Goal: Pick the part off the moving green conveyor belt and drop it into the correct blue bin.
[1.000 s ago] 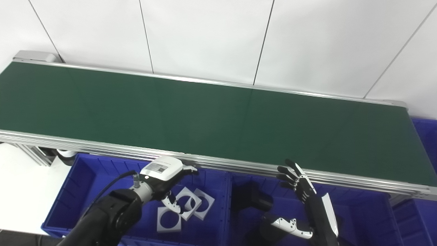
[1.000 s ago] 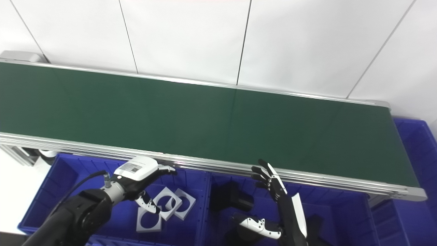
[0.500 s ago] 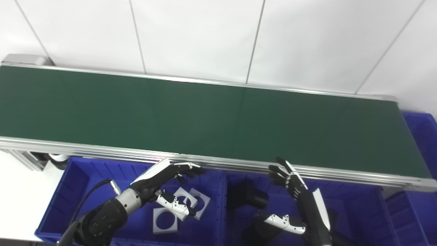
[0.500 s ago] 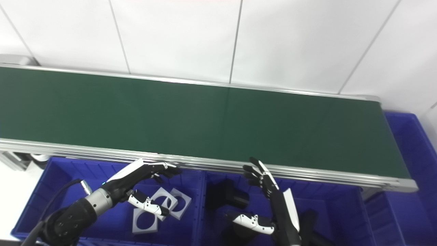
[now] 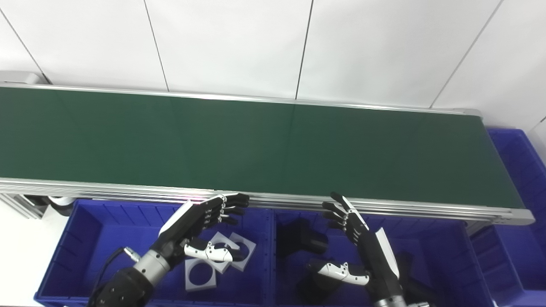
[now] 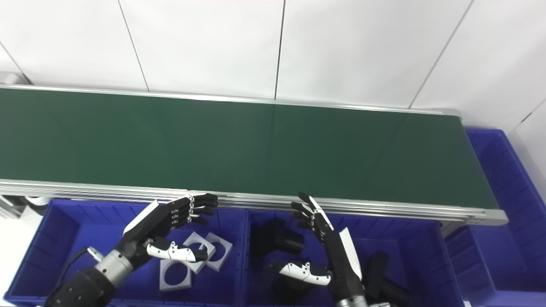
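1. We count one belt [image 5: 273, 145], three white parts [image 5: 215, 260] in the left bin [image 5: 94, 226], and dark parts [image 5: 305, 241] in the middle bin [image 5: 443, 238]; a third bin [image 5: 518, 166] is cut off.
2. Our left hand [image 5: 194, 232] hovers spread and empty over the white parts; our right hand [image 5: 354, 247], spread and empty, hovers over the dark ones.
3. We cannot count the dark parts: the right hand partly hides them.

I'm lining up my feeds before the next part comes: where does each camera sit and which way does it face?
Left eye view: on the head, looking down and forward at the green conveyor belt and blue bins; both hands show, open.
Right eye view: beside it, same aim; left hand and right hand rise from the bottom edge.
Shared: belt, bins, white square parts, black parts.
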Tool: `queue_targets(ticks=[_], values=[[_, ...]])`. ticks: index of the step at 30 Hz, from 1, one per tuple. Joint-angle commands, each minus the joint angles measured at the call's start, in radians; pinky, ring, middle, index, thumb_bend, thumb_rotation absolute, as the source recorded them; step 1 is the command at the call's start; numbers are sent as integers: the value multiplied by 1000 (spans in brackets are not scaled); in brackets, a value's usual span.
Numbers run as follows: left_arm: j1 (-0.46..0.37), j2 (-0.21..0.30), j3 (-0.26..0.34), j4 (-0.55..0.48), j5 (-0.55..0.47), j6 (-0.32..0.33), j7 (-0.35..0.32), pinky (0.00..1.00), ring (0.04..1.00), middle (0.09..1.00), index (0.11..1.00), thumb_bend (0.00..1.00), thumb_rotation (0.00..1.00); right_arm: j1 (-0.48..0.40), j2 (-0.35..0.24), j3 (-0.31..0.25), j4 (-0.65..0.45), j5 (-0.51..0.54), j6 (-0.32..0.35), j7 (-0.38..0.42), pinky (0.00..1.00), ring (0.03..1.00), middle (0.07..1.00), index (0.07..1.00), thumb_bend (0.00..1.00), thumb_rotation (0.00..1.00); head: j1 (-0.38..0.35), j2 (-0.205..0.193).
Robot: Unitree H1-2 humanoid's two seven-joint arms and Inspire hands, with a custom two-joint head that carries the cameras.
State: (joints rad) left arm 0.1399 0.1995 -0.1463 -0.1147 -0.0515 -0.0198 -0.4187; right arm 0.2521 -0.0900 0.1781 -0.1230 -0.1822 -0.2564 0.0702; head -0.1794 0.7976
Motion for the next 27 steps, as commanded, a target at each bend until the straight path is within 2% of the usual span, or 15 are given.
queue_targets(ticks=[1,4,9,27], values=[[1,2,11,-24,-37,-11,8,816,844,868,881,779,28,1,6,1,-46,4,14,3,753,811,853,928,830,333,-2,1],[15,-1,16,-29,-54,-6,15,848,879,899,901,771,25,6,7,2,-56,3,23,5,758,816,860,931,834,330,-8,2],[34,-17,24,-11,-49,-51,44,845,873,886,893,777,3,18,5,3,-71,-7,32,4,762,823,864,934,826,335,-23,8],[56,-50,30,-18,-55,-57,81,848,876,891,897,777,0,27,-8,1,-102,-31,87,19,774,839,879,946,821,319,0,10]])
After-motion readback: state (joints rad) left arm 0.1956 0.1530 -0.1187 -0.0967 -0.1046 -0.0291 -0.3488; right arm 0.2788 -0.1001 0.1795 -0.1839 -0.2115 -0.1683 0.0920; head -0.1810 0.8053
